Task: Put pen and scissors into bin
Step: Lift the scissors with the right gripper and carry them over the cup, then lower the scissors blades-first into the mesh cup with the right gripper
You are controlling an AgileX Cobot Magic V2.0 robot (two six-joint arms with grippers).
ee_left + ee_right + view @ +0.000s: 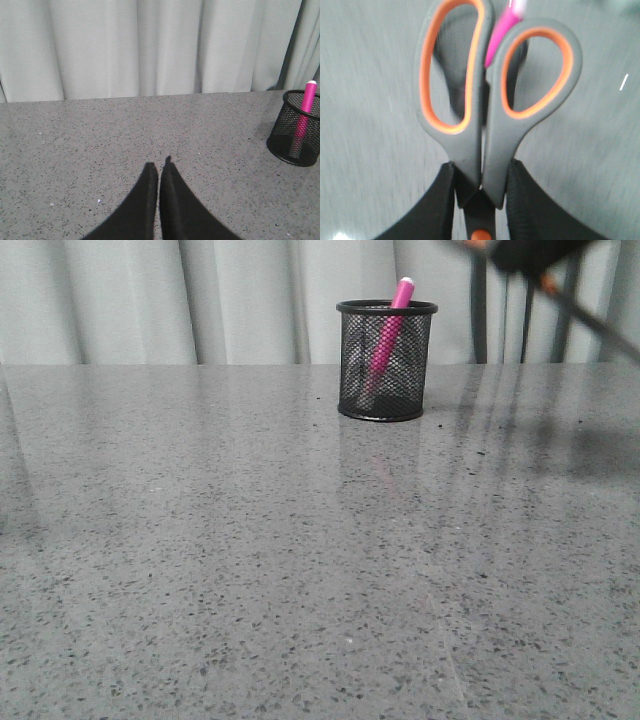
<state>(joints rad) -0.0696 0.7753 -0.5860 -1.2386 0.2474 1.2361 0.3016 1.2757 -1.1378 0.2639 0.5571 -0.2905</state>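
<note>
- Risk first: scissors (490, 115) ride handles-up, clamped down near the pivot. Likely they go into the bin (386, 360) blades first, and a wide loop could catch the rim w/ the pen (388, 335) already taking up room inside.
- Second worry: right wrist view is streaky w/ blur. If the right gripper (480, 200) arrives off-centre over the bin, a nudge could tip the cup or knock the pen out.
- Pen's home: stands tilted in the bin, cap end poking above the rim, far side of the table (250, 570).
- Right claw: fingers (525, 200) narrowed onto the scissors' shank just above the orange pivot dot, one each side, firm hold. In the front view it's only a dark smear at top right, high and right of the bin.
- Left gripper (159, 167): fingertips pressed together, nothing between them, up over bare table, well apart from the bin.
- Judgement: pen done, scissors not yet dropped.
</note>
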